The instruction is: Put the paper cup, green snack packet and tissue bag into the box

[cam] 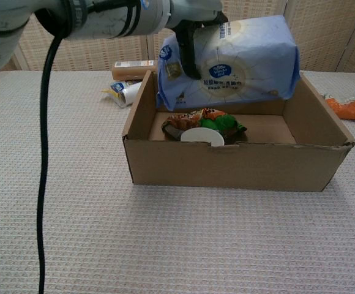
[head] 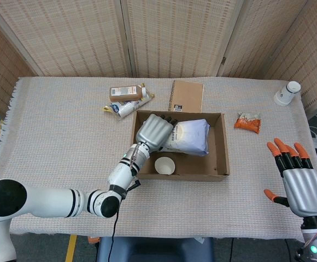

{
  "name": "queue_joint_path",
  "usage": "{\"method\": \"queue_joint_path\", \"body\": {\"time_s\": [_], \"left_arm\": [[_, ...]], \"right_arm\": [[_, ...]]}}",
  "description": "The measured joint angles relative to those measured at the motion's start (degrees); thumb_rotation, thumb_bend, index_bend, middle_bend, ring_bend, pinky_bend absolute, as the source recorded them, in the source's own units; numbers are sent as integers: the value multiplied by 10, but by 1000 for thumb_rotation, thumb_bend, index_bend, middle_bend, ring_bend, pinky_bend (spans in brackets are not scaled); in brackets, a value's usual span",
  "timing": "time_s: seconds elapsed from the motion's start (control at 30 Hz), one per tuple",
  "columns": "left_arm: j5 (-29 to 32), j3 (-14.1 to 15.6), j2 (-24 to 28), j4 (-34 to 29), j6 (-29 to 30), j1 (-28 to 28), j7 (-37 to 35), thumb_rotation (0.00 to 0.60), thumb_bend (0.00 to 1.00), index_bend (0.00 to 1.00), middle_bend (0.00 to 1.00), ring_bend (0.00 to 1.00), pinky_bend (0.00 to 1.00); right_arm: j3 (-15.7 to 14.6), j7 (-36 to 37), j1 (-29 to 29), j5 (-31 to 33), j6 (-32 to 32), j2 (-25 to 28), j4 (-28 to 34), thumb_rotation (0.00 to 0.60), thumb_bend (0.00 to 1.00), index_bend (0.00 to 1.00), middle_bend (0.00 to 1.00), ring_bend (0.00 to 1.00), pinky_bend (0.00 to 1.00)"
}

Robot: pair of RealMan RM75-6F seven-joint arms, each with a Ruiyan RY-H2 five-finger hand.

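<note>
My left hand (head: 154, 131) grips the pale blue tissue bag (head: 188, 136) and holds it in the air over the middle of the open cardboard box (head: 222, 143). In the chest view the tissue bag (cam: 235, 61) hangs above the box (cam: 239, 165), level with its rim. Inside the box, the white paper cup (head: 164, 165) stands upright near the front wall. The green snack packet (cam: 217, 122) lies behind the cup (cam: 199, 136), hidden by the bag in the head view. My right hand (head: 298, 183) hovers open at the table's right front, fingers spread.
An orange snack packet (head: 247, 122) lies right of the box. A brown notebook (head: 187, 96) sits behind it, with a brown bottle (head: 124, 93) and a tube (head: 123, 108) to the left. A white bottle stands at the far right corner.
</note>
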State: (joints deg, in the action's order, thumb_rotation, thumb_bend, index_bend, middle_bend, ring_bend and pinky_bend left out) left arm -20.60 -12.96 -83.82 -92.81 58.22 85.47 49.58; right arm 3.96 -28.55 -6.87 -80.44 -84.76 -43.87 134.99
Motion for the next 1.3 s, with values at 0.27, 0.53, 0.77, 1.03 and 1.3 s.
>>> {"method": "queue_joint_path", "body": {"time_s": [0.27,0.53,0.77,1.03,1.3], "left_arm": [[-16,-9,56,-36,28,-33,-19,600,143,0,0,0,87],[-66,1,143,-141,99,-105,-52,600,198,0,0,0,100],[-211,91,251,-248,179,-224,-65,600,198,0,0,0,100],[-449,196,322,-208,250,-408,-229,600,198,0,0,0,109],[-577,271,329,-130,330,-595,-365,600,189,0,8,0,110]], "right_arm": [[0,-12,-4,7,7,-7,0,600,81,43,0,0,0],[-3,-18,-2,0,5,-14,0,600,81,43,0,0,0],[-6,-19,-3,-8,12,-16,0,600,81,50,0,0,0],[-12,-9,-1,-35,17,-16,0,600,81,58,0,0,0],[-13,-16,-4,-34,25,-21,0,600,81,58,0,0,0]]}}
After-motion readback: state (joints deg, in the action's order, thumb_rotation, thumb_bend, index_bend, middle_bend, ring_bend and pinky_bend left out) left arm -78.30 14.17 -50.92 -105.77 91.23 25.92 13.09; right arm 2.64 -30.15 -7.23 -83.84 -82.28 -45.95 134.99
